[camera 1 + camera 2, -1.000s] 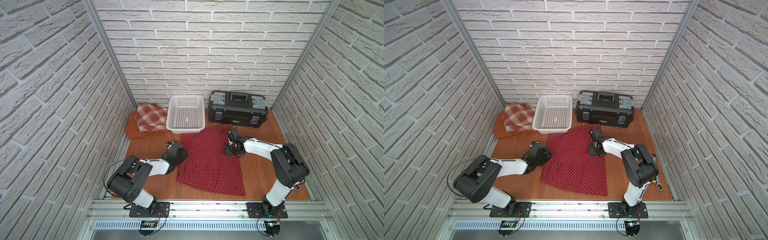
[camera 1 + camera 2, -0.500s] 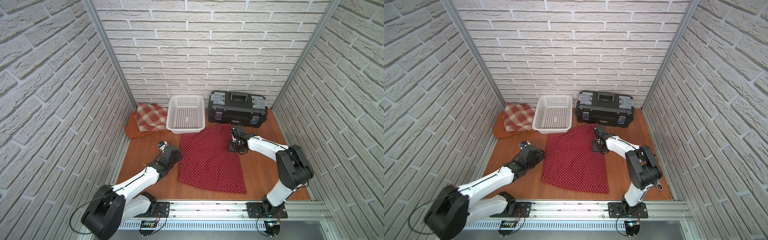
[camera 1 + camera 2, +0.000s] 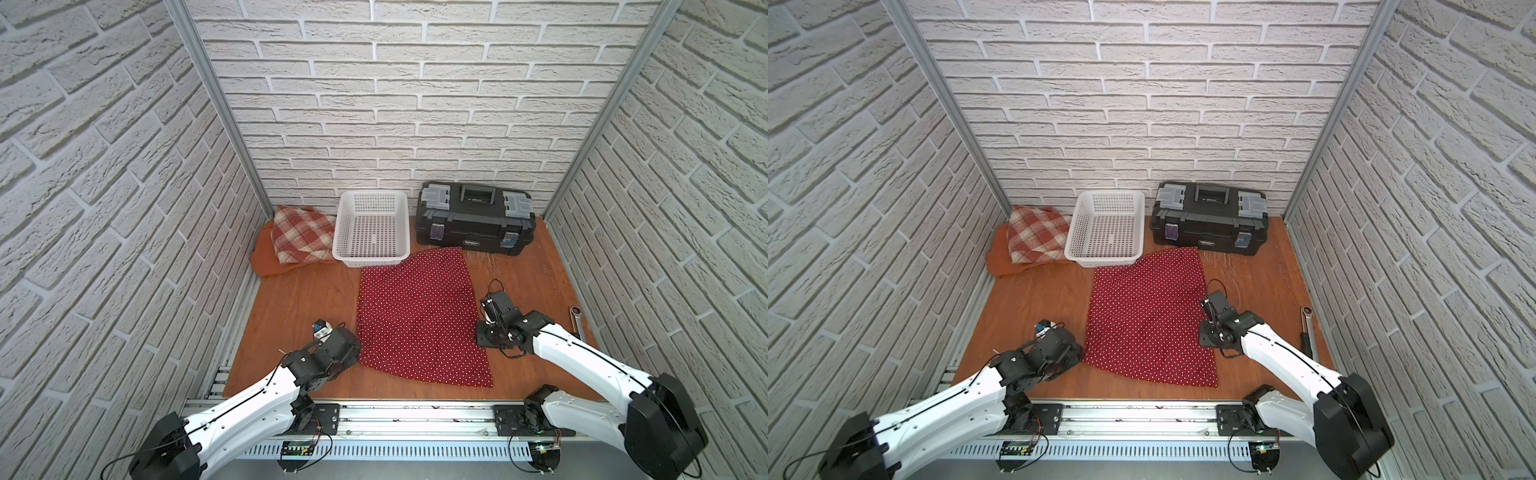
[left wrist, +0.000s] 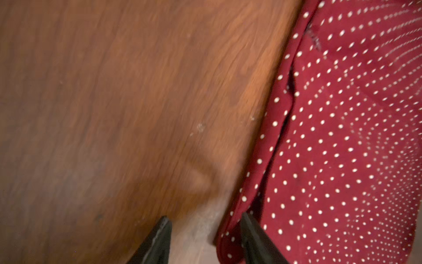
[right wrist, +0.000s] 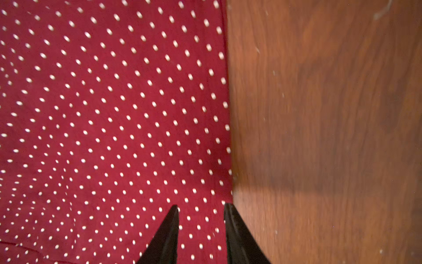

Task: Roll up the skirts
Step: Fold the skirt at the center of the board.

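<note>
The dark red polka-dot skirt (image 3: 419, 316) (image 3: 1146, 316) lies flat in the middle of the wooden table. My left gripper (image 3: 351, 347) (image 3: 1073, 353) hangs over its left edge near the front corner. In the left wrist view the left gripper (image 4: 205, 218) is open, with the skirt's hem (image 4: 228, 240) beside one finger. My right gripper (image 3: 485, 338) (image 3: 1208, 332) is at the right edge. In the right wrist view the right gripper (image 5: 201, 205) is open over the dotted cloth (image 5: 114, 114). The plaid skirt (image 3: 301, 237) (image 3: 1038, 235) lies on the rust-orange skirt (image 3: 266, 264) (image 3: 1000, 266) at the back left.
A white mesh basket (image 3: 370, 259) (image 3: 1104, 261) touches the dotted skirt's far edge. A black toolbox (image 3: 476, 222) (image 3: 1208, 224) stands at the back right. A wrench (image 3: 577, 318) (image 3: 1307, 324) lies by the right wall. Brick walls close in three sides.
Both grippers have opened and let go of the polka-dot skirt. Both have moved toward the front along its side edges. The skirt now lies flatter.
</note>
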You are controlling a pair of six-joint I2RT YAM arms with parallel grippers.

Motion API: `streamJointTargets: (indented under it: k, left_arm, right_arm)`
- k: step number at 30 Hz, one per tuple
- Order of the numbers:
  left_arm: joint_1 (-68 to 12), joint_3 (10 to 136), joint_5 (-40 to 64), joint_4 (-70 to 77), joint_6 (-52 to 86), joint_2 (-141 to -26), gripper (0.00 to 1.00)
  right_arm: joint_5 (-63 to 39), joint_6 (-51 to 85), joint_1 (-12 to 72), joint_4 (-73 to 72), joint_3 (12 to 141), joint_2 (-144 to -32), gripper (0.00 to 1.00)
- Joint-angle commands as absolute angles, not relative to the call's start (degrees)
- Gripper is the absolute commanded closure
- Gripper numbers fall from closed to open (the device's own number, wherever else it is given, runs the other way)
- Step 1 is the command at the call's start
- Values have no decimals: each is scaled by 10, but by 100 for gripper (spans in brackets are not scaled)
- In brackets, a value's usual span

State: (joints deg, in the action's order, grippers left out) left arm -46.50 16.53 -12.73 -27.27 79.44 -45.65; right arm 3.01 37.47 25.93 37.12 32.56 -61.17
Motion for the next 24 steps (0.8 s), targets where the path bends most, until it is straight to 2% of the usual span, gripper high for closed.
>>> streamJointTargets:
  k: [1,3,16,19,24]
  left_arm:
    - [-484,159,-133,-257,836,-483,45]
    - [-494,158,-141,-243,844,-492,45]
    - [-577,149,-178,-276,937,-459,46]
    - [-577,148,-181,-259,935,-480,50]
    - [-577,149,-195,-241,927,-507,64]
  right_arm:
    - [39,438,273,391,306,-572,60]
    - [45,450,279,409,303,-564,56]
    - [44,524,310,470,258,-498,53]
    - [35,541,321,473,247,-491,53]
    - [24,586,352,493,231,-463,52]
